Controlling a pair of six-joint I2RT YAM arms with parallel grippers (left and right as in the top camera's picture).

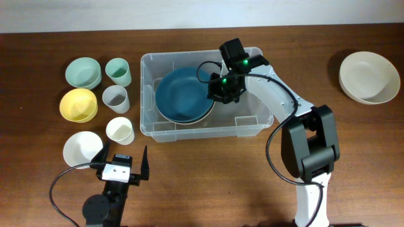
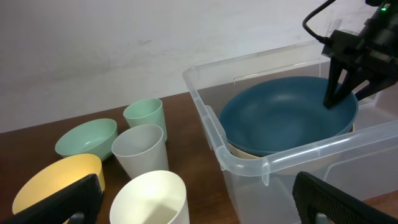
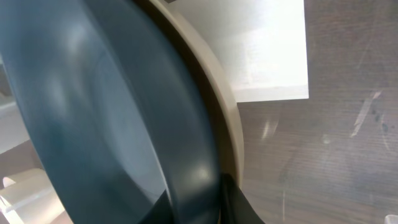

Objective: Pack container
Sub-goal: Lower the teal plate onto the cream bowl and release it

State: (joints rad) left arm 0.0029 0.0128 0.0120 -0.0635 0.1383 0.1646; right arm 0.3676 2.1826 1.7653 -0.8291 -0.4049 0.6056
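Clear plastic container point(image 1: 149, 62) sits in the middle of the frame on the brown desk point(image 1: 50, 31). Two bowls are stacked inside its left part: one blue bowl point(image 1: 183, 94) on top of one hidden cream bowl point(image 2: 249, 150), of which only an edge shows. The right gripper point(image 1: 218, 88) reaches down into the container, and its fingers are close together, pinching the right rim of the blue bowl. To the left of the container stand three cups in a column: green cup point(image 1: 118, 70), grey cup point(image 1: 115, 98) and white cup point(image 1: 120, 130). Left of them are three bowls: green bowl point(image 1: 83, 71), yellow bowl point(image 1: 78, 104) and white bowl point(image 1: 82, 149). One lone cream bowl point(image 1: 369, 75) sits at the upper right. The left gripper point(image 1: 125, 156) is at the lower left, spread wide and holding nothing.
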